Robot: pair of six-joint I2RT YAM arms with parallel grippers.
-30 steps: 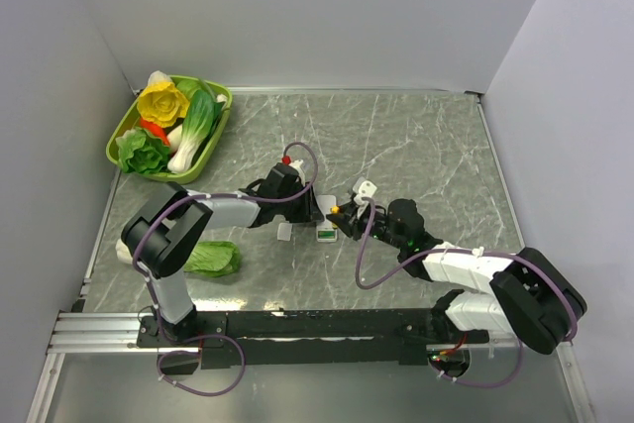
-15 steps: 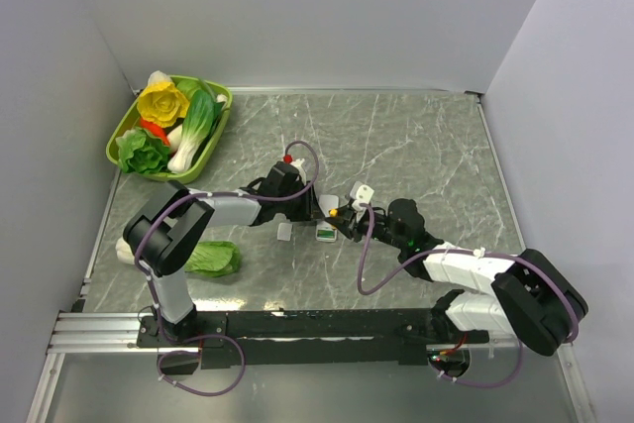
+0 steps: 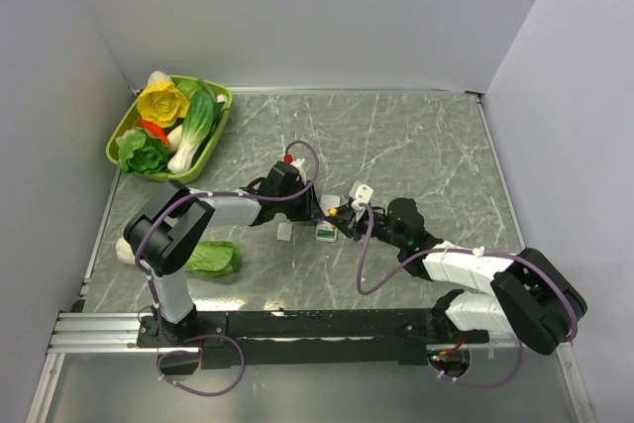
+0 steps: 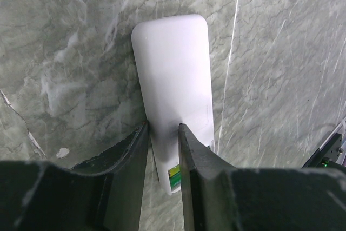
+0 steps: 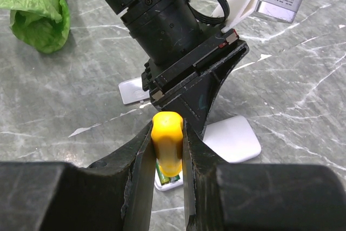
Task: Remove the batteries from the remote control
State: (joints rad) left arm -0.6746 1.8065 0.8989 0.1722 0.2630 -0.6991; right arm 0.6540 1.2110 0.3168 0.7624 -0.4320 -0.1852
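The white remote control (image 4: 174,74) lies flat on the marble table; it also shows in the top view (image 3: 325,234). Its open end shows the green batteries (image 4: 174,176), also seen under the screwdriver (image 5: 164,170). My left gripper (image 4: 162,129) stands over the remote with its jaws nearly shut. Its tips rest on the remote's back, which is wider than the gap. My right gripper (image 5: 166,150) is shut on the yellow-handled screwdriver (image 5: 167,139), held directly over the battery end. The screwdriver's shaft and tip are hidden.
The small white cover piece (image 5: 132,90) lies just left of the remote. A leafy green vegetable (image 3: 211,258) lies near the left arm. A green basket (image 3: 220,121) of toy vegetables stands at the back left. The two grippers are very close together.
My right gripper with the screwdriver has shifted slightly left, closer to the remote's battery end. The left gripper and the remote have not moved.
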